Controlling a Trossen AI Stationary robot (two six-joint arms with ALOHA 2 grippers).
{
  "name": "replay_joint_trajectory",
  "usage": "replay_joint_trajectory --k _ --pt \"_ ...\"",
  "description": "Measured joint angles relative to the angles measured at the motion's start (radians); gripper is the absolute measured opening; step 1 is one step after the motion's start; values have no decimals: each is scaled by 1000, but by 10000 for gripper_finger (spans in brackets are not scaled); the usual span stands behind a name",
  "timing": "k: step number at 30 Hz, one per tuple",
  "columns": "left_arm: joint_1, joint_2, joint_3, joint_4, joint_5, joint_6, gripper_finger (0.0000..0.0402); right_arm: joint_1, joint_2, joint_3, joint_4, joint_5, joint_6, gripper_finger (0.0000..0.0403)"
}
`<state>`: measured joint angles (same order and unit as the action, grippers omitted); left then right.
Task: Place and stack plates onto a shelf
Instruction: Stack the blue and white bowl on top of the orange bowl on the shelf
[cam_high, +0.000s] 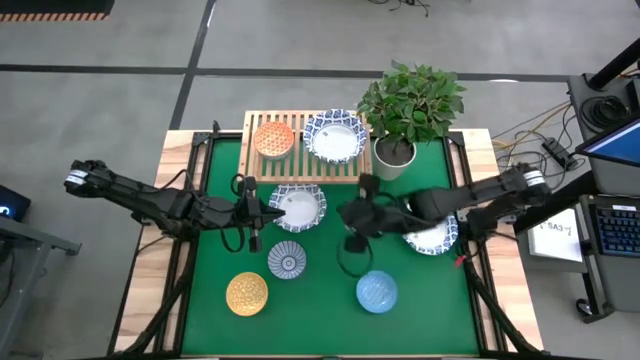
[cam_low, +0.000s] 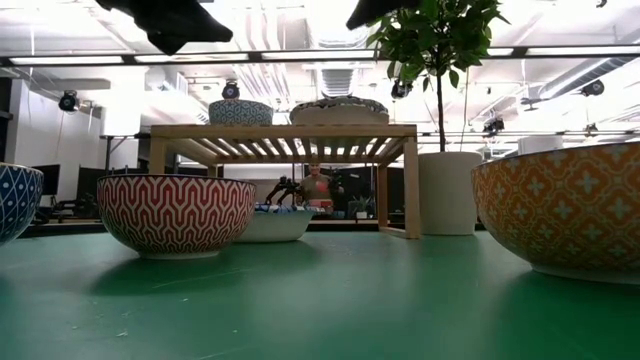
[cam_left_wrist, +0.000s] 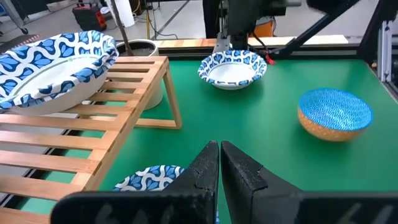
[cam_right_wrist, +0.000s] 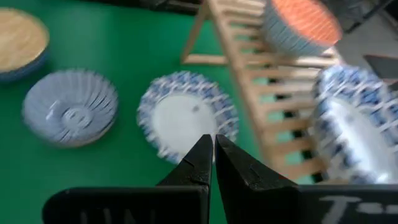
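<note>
Two plates sat on the shelf (cam_high: 258, 122) — orange (cam_high: 273, 138) and white (cam_high: 334, 135); both my grippers, left (cam_high: 262, 212) and right (cam_high: 350, 216), hung clenched, empty, flanking a white plate (cam_high: 298, 206) on the mat.

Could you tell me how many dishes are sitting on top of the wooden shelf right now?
2: an orange bowl at the shelf's left end and a wide blue-rimmed white plate beside it, next to the potted plant. Nothing appears hidden beneath them.

A low light-wood slatted shelf (cam_high: 300, 140) was set at the mat's far edge. On it were rested an orange bowl (cam_high: 273, 138) and a wide blue-rimmed white plate (cam_high: 334, 135). Just before it, another blue-rimmed plate (cam_high: 298, 206) was laid flat.
</note>
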<state>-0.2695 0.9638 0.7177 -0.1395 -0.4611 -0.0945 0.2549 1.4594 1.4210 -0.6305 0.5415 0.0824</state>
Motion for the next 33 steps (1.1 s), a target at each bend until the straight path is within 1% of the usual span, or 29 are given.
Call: replay_joint_trajectory --k 3,6,9,12,18,22,25,29,33 --pt "0 0 5 1 0 -13 0 70 -82 -144 88 -2 0 9" --pt "0 0 12 2 0 -25 0 128 -167 -287 225 -4 6 9" --pt "0 4 19 20 1 -60 0 167 -244 -431 383 0 -1 9" --pt "0 22 21 55 14 -115 0 187 -314 -543 482 -2 1 9" --pt "-23 129 28 118 155 -258 0 188 -434 -675 516 2 12 9" --pt "-55 230 89 110 198 -346 0 188 -492 -711 518 1 -6 9" --pt "-77 314 174 43 235 -377 0 188 -517 -723 520 2 -32 9" --pt "-108 428 330 -182 242 -414 0 188 -533 -723 519 1 -74 9" --pt "-133 549 472 -399 235 -419 0 188 -536 -723 514 1 -109 9"
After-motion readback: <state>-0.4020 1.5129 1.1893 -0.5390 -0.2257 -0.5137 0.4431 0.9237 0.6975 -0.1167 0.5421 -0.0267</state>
